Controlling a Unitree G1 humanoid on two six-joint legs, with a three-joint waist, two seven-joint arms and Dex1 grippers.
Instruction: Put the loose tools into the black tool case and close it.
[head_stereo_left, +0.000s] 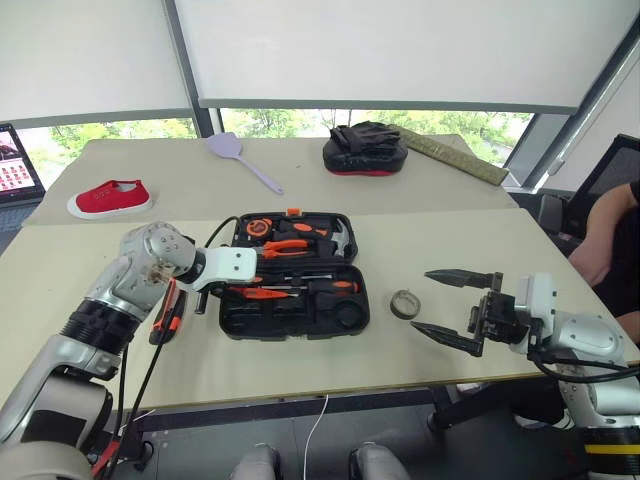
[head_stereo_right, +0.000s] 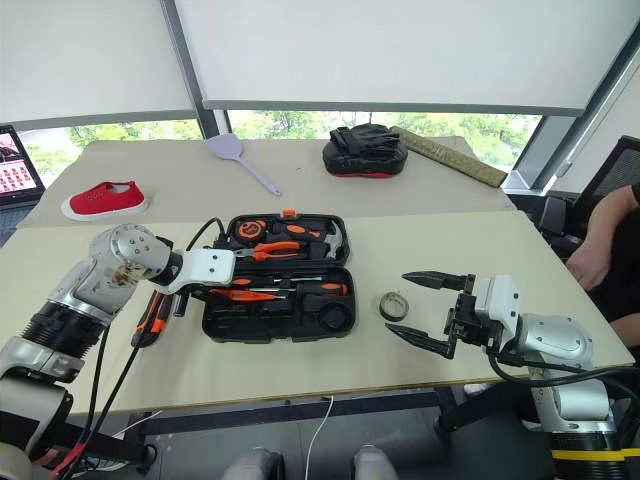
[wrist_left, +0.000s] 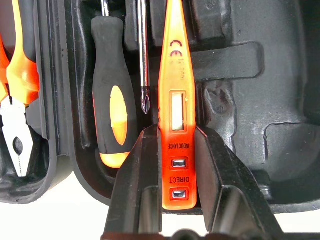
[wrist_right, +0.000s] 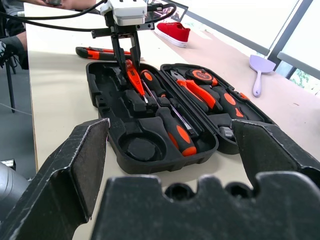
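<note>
Our left gripper (wrist_left: 170, 170) pinches the small orange screwdriver (wrist_left: 176, 100), its lettering legible at the wrist; right gripper (head_stereo_left: 455, 307) spread wide. Black tool case (head_stereo_left: 345, 322): moulded plastic, open; tape roll (head_stereo_left: 404, 303) beside it.

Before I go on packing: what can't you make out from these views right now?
- Small orange screwdriver tip: left wrist view, cut off by the frame edge; seated in its slot or not, cannot tell.
- Utility knife: head views, partly hidden behind the left arm.
- Tape roll: too small to read details.
</note>
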